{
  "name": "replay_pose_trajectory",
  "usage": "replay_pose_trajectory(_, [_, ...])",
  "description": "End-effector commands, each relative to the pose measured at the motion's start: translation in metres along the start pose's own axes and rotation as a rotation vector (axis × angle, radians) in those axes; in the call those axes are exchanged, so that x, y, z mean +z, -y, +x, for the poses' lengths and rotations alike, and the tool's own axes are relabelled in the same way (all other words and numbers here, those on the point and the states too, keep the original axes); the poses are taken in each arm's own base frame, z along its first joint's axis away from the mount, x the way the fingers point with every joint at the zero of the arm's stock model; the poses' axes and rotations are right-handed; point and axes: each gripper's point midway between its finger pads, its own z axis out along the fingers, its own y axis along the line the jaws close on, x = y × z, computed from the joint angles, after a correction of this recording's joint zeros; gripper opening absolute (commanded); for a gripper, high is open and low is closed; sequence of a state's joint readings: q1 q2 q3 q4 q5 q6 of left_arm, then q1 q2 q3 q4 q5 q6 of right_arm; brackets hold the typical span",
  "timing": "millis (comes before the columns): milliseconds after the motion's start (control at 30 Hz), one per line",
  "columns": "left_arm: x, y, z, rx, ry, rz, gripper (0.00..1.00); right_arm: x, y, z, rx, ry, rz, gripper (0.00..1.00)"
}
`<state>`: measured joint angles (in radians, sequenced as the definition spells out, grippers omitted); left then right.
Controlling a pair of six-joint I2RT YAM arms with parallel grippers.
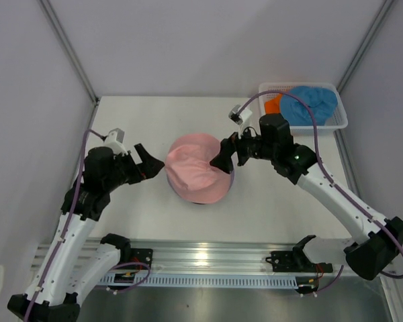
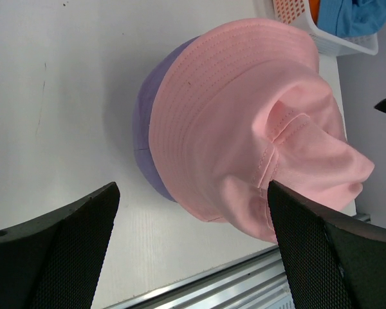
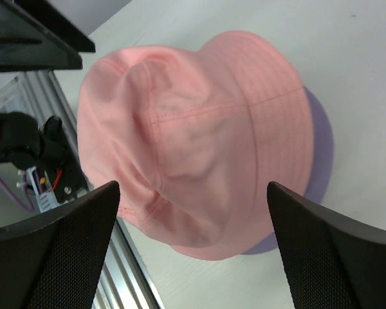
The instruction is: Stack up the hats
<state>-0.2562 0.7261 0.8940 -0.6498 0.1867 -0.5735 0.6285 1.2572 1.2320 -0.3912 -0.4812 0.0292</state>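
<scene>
A: Where is the pink hat (image 1: 198,171) seen?

B: It is seen in the middle of the worktop (image 1: 141,121); it is laid on top of the lavender hat (image 2: 145,138); only an edge of the lavender one is shown from under it; the pink top is dented and crumpled.

A: And where are the other hats kept?

B: The blue hat (image 1: 310,104) and the orange hat (image 1: 273,103) are kept in the white basket (image 1: 340,122) at the far right corner; only a small bit of the orange one is shown, just left of the blue one.

A: How are the left jaws held?

B: They are spread wide open; nothing is held in them; they are placed just beside the left side of the pink hat, apart from it.

A: And the right jaws?

B: They are spread wide too, with nothing gripped; they are set at the right side of the pink hat; whether the cloth is touched cannot be told.
</scene>
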Motion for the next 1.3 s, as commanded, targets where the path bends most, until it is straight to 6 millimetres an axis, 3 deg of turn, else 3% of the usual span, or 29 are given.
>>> replay_pose_trajectory(0, [0.007, 0.002, -0.004, -0.081, 0.026, 0.021, 1.0, -0.024, 0.022, -0.033, 0.116, 0.157, 0.185, 1.0])
replay_pose_trajectory(67, [0.009, 0.015, -0.009, -0.141, 0.036, 0.102, 1.0, -0.036, 0.038, -0.029, 0.274, 0.223, 0.234, 1.0])
replay_pose_trajectory(167, [0.016, 0.017, -0.001, -0.237, 0.013, 0.164, 0.98, -0.045, 0.052, -0.031, 0.402, 0.339, 0.218, 0.99])
replay_pose_trajectory(200, [0.02, 0.018, -0.003, -0.251, 0.022, 0.192, 0.93, -0.042, 0.058, -0.019, 0.436, 0.341, 0.227, 0.99])
replay_pose_trajectory(267, [0.028, 0.013, 0.008, -0.325, -0.019, 0.218, 0.9, -0.038, 0.063, -0.01, 0.511, 0.343, 0.229, 0.97])
replay_pose_trajectory(333, [0.031, 0.016, 0.003, -0.356, -0.008, 0.257, 0.86, -0.031, 0.063, -0.001, 0.53, 0.348, 0.21, 0.93])
replay_pose_trajectory(400, [0.038, 0.007, 0.012, -0.392, -0.024, 0.248, 0.85, -0.029, 0.066, 0.001, 0.555, 0.377, 0.213, 0.91])
replay_pose_trajectory(433, [0.038, 0.007, 0.007, -0.414, -0.003, 0.258, 0.84, -0.027, 0.075, 0.015, 0.579, 0.373, 0.248, 0.9])
replay_pose_trajectory(467, [0.042, 0.001, 0.017, -0.439, -0.018, 0.256, 0.84, -0.025, 0.079, 0.021, 0.615, 0.375, 0.258, 0.89])
replay_pose_trajectory(500, [0.042, 0.001, 0.016, -0.451, -0.009, 0.27, 0.83, -0.026, 0.083, 0.018, 0.621, 0.409, 0.253, 0.88])
replay_pose_trajectory(533, [0.043, 0.002, 0.014, -0.469, 0.006, 0.295, 0.83, -0.024, 0.092, 0.033, 0.657, 0.399, 0.255, 0.87])
replay_pose_trajectory(567, [0.043, 0.0, 0.013, -0.476, 0.014, 0.308, 0.83, -0.023, 0.094, 0.035, 0.673, 0.41, 0.244, 0.85])
replay_pose_trajectory(600, [0.043, 0.0, 0.018, -0.483, -0.003, 0.321, 0.83, -0.024, 0.094, 0.028, 0.668, 0.447, 0.213, 0.85])
replay_pose_trajectory(767, [0.035, 0.006, 0.003, -0.391, 0.042, 0.358, 0.88, -0.013, 0.092, 0.032, 0.629, 0.443, 0.123, 0.83])
replay_pose_trajectory(933, [0.023, 0.008, -0.008, -0.317, 0.076, 0.317, 0.94, -0.005, 0.073, 0.015, 0.587, 0.469, -0.051, 0.8])
replay_pose_trajectory(1267, [0.021, 0.003, -0.017, -0.3, 0.081, 0.295, 0.99, 0.019, 0.074, 0.025, 0.596, 0.409, -0.115, 0.65])
